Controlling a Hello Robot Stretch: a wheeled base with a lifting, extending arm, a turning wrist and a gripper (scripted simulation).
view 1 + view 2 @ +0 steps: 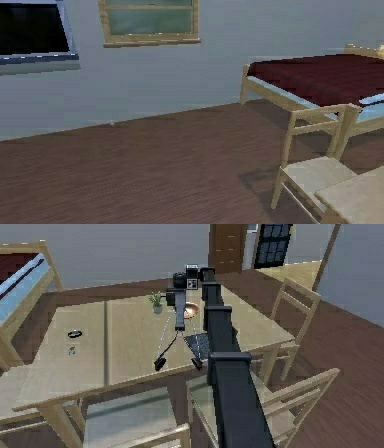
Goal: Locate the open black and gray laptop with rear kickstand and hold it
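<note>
A dark grey flat thing (198,346) lies on the wooden table (110,344), right against the arm's left side. I cannot tell whether it is the laptop. A thin dark line runs from it down to a small black blob (160,363). My gripper (179,316) reaches to the table's near edge, with the two white squares (192,278) above it. A copper-orange round thing (192,312) lies on the tabletop just beside the fingers (178,321), so I cannot tell whether the gripper holds anything.
A small potted plant (157,301), a dark ring (75,332) and a tiny object (72,350) are on the table. Wooden chairs (295,309) stand around it. A red-covered bed (320,80) and a chair (310,165) are ahead on the right, with bare wood floor (130,170) to the left.
</note>
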